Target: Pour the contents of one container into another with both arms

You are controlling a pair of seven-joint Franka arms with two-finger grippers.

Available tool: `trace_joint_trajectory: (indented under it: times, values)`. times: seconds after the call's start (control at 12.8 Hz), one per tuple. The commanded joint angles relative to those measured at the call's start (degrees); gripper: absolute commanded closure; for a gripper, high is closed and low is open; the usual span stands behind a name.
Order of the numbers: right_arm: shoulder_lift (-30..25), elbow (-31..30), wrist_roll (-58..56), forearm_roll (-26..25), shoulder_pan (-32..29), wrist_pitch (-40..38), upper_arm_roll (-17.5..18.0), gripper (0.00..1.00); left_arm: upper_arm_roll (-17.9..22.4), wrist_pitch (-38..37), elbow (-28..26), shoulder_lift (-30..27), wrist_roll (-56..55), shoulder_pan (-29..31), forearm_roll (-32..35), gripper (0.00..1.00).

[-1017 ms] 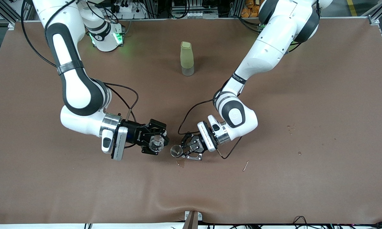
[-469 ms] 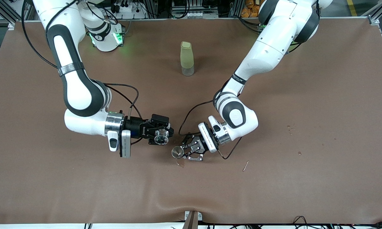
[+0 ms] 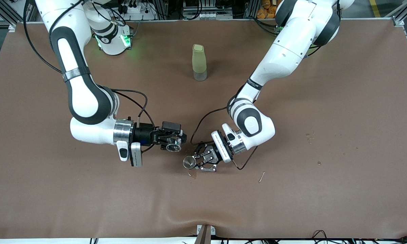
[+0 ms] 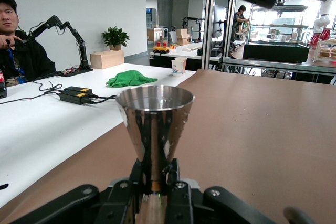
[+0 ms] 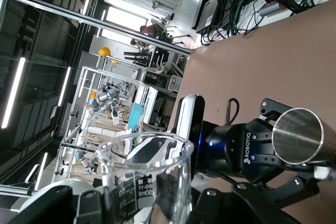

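Note:
My right gripper is shut on the tiny clear glass cup, which is tipped well over with its printed scale showing. Its rim is a short gap from the silvery hourglass metal cup, toward the right arm's end of the table. My left gripper is shut on that metal cup's narrow waist and holds it upright well above the table, its round rim open upward. The right wrist view shows the metal cup close by the glass. I see no liquid stream.
A tall pale-green bottle stands farther from the front camera, mid-table. A small wet patch marks the brown mat under the metal cup. A thin scrap lies toward the left arm's end.
My right gripper has moved toward the metal cup and rolled, tipping the glass cup further. The left gripper and metal cup have barely shifted.

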Motion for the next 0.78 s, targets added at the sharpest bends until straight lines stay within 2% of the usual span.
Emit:
trace_joint_trajectory:
  times: [0.0, 0.7]
  values:
    - [1.0, 1.3, 1.7, 3.1, 0.3, -0.5, -0.1, 1.0, 1.0, 1.3, 2.3, 1.2, -0.3, -1.1, -2.8, 1.0]
    - [3.9, 5.6, 8.8, 3.7, 1.2, -0.5, -0.1, 1.0, 0.9, 2.5, 2.4, 1.7, -0.2, -2.5, -3.9, 1.0]
